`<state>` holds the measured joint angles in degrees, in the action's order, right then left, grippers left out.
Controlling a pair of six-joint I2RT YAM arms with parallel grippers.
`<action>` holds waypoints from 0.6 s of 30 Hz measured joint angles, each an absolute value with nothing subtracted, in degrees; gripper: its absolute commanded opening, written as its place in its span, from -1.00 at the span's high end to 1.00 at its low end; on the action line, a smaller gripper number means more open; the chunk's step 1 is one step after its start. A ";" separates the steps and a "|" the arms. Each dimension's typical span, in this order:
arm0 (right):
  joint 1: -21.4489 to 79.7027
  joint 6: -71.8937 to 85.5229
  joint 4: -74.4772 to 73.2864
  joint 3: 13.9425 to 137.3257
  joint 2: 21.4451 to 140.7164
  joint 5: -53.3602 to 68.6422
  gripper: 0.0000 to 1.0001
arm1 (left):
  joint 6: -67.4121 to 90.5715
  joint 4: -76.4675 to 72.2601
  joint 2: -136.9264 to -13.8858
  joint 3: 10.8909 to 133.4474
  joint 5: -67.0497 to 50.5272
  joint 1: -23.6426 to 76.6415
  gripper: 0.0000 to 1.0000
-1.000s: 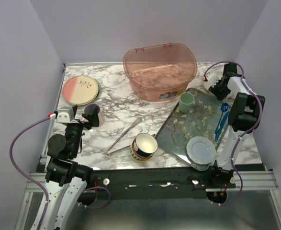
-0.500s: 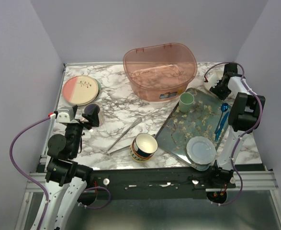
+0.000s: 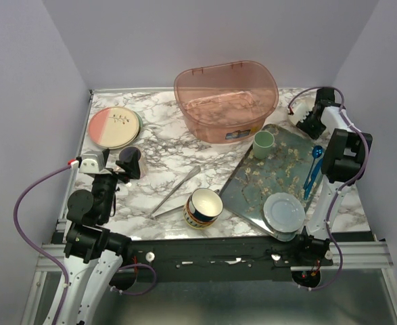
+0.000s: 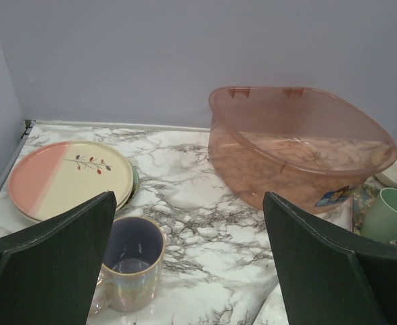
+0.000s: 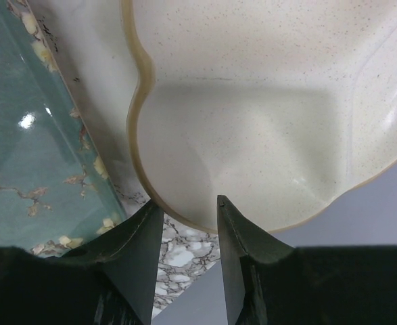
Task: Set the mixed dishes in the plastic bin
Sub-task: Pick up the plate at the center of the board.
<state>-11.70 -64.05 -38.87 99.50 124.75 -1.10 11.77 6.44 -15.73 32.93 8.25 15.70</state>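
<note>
Speckled beige scalloped bowl (image 5: 266, 101): rim between part-open right gripper (image 5: 189, 202) fingers, clear from right wrist only; mostly hidden overhead. Left gripper (image 4: 188, 196): spread wide over marble bench (image 4: 205, 250).

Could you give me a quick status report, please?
Left gripper open, near mug. Right gripper astride bowl rim, grip unconfirmed. Bin empty, nothing between.

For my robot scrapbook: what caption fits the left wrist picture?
Open left claw facing a pale lilac mug, pink-and-cream round plate and translucent pink plastic bin.
</note>
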 measured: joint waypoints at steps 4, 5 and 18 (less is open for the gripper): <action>-11.70 -64.16 -38.89 99.85 125.69 -1.10 0.10 | 11.77 6.46 -15.73 32.93 8.25 15.68 -0.97; -11.70 -64.16 -38.87 99.92 125.95 -1.10 0.10 | 11.77 6.46 -15.73 32.93 8.25 15.68 -0.97; -11.03 -66.57 -36.95 100.27 126.98 -0.97 0.58 | 11.77 6.44 -16.03 32.93 8.25 15.55 -0.97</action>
<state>-11.03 -66.57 -36.95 100.27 126.98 -0.97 11.77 6.44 -16.03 32.93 8.25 15.55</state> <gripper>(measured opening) 0.283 0.985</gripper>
